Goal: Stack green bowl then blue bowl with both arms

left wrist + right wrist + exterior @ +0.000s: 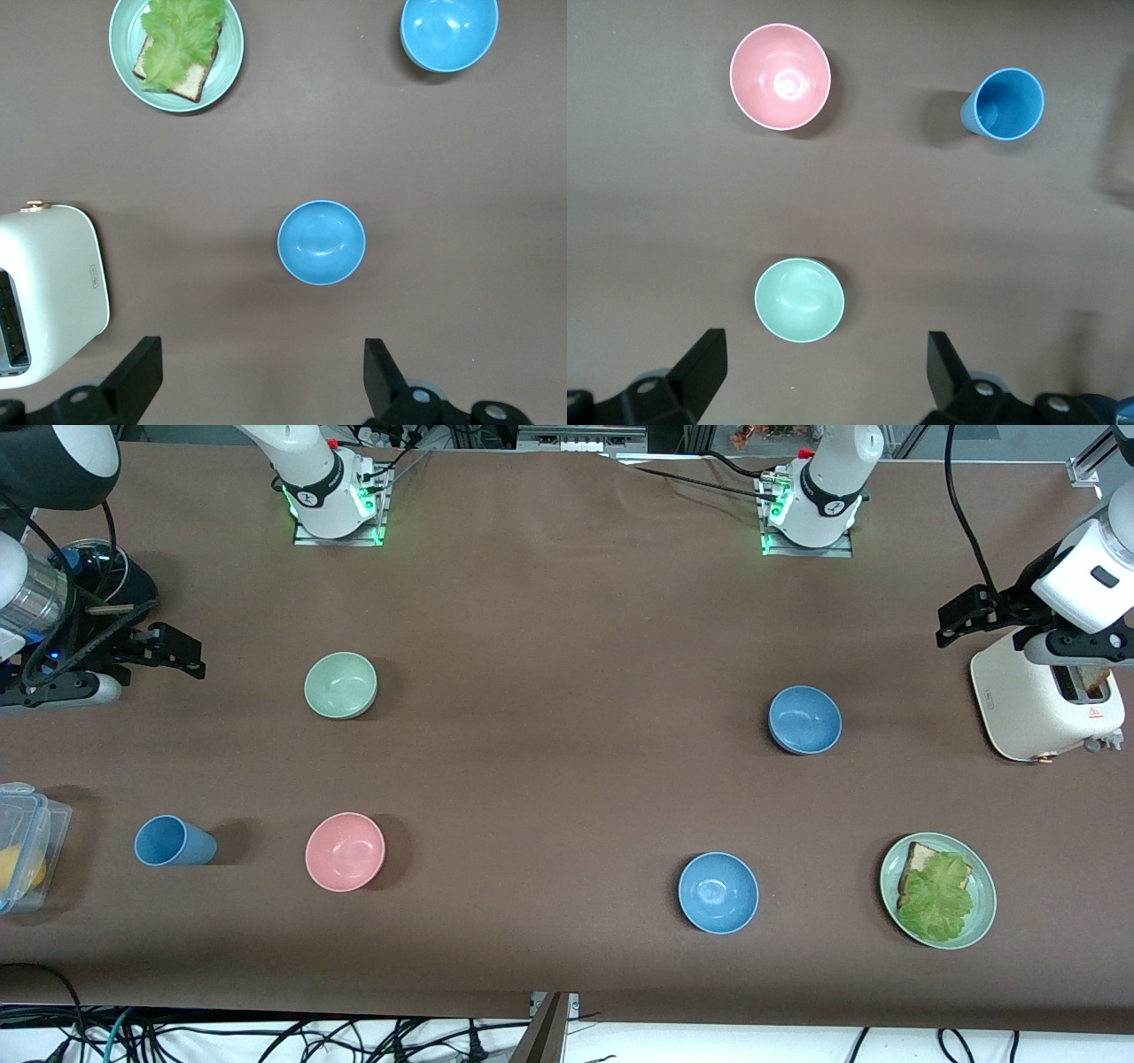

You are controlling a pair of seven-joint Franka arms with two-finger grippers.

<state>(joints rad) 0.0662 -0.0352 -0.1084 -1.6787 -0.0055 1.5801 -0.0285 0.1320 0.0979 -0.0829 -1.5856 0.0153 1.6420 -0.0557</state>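
Observation:
The green bowl sits on the brown table toward the right arm's end; it also shows in the right wrist view. The dusty blue bowl sits toward the left arm's end and shows in the left wrist view. My right gripper is open and empty, raised over the table's end, apart from the green bowl; its own view shows it too. My left gripper is open and empty, raised beside the toaster, apart from the blue bowl; its own view shows it too.
A brighter sky-blue bowl, a pink bowl and a blue cup stand nearer the front camera. A green plate holds toast and lettuce. A white toaster and a clear plastic box stand at the table's ends.

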